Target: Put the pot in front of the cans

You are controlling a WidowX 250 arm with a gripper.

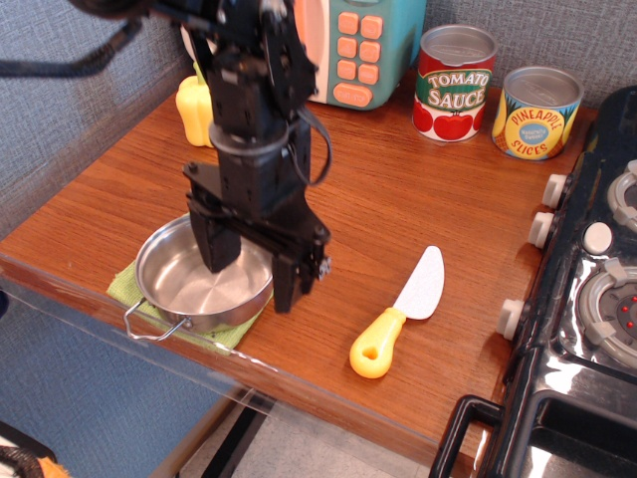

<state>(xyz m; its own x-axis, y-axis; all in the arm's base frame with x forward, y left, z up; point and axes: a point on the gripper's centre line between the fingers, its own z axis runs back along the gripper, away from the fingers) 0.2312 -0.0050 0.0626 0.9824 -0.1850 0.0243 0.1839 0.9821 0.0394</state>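
- The pot (189,282) sits at the near left of the desk (398,199), on a green cloth (129,286) close to the front edge. One wire loop handle (151,325) sticks out toward that edge; the other is hidden behind the arm.
- The pincer (254,271) is down at the pot's right rim, jaws spread apart: one finger (220,249) reaches inside the bowl, the other hangs outside the wall. It straddles the rim but grips nothing yet, as far as can be seen.
- My read on handling: thin shiny steel, so light and stiff but slick. A pinch across the rim wall looks like the surest hold; the wire handles seem too thin and would likely let the pot swing. Held at one side, the pot may tip, so a firm squeeze is wanted. The cloth could drag along.
- A yellow pepper (194,110) stands at the back left, beside a toy microwave (348,45).
- A toy knife (398,314) lies right of the pot, well apart from it.
- The cans (495,95) stand at the far right rear, near the stove (597,299). The bare wood in front of them is the goal, well apart from the pot.
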